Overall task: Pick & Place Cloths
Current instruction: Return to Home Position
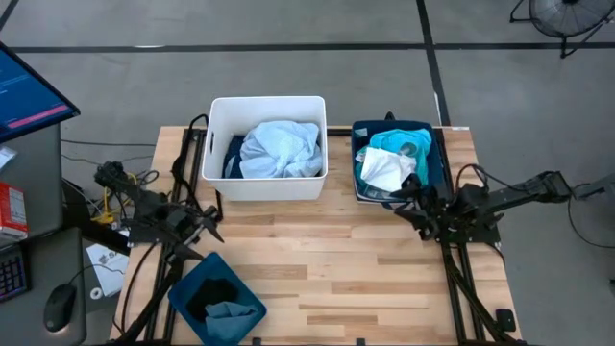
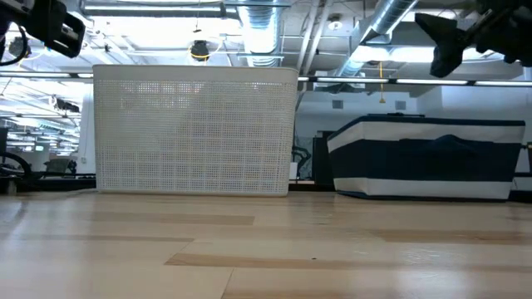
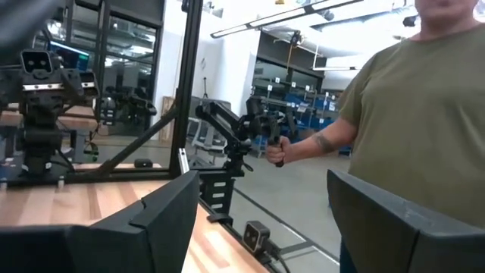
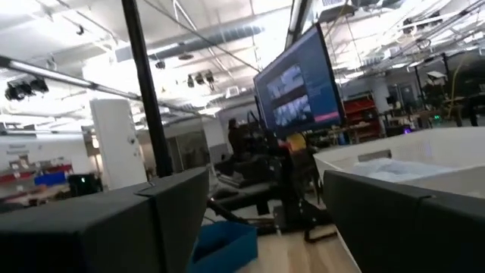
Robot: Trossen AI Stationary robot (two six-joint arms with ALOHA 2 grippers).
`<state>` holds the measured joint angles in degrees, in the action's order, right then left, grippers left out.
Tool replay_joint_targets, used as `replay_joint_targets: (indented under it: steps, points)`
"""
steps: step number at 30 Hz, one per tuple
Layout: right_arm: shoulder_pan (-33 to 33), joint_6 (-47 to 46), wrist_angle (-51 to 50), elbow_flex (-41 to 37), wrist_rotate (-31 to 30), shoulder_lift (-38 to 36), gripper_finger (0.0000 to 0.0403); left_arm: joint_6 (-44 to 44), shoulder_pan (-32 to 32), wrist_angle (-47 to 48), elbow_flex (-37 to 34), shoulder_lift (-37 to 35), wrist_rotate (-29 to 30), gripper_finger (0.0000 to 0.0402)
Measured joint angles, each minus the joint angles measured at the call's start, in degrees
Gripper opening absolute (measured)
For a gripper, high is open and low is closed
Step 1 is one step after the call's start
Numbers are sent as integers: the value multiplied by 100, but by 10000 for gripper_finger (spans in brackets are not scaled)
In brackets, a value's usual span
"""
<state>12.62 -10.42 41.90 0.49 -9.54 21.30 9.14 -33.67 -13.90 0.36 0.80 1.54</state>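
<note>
A pale blue cloth [image 1: 280, 149] and a navy cloth [image 1: 233, 159] lie in the white bin [image 1: 267, 185] at the table's far middle. A turquoise cloth [image 1: 405, 144] and a white cloth [image 1: 384, 171] lie in a dark blue bin [image 1: 437, 154] at the far right. A black cloth [image 1: 213, 291] and a slate-grey cloth [image 1: 232, 313] lie in the teal tub [image 1: 192, 288] at the near left. My left gripper [image 1: 211, 219] is open and empty at the table's left edge, above the tub's far side. My right gripper [image 1: 405, 200] is open and empty just near of the dark blue bin.
The bare wooden tabletop [image 1: 336, 259] lies between the two arms. In the low view the white bin [image 2: 195, 133] and the dark blue bin [image 2: 424, 158] stand across the far side. A person [image 3: 409, 114] stands beyond the table in the left wrist view. A monitor [image 1: 29, 91] is off the left.
</note>
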Motion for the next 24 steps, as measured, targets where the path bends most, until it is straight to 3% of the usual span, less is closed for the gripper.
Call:
replay_joint_targets:
  steps: [24]
  points:
    - [0,-407,-2012,-2,-920,4,253,-120,0,-10,0,80,-2,273]
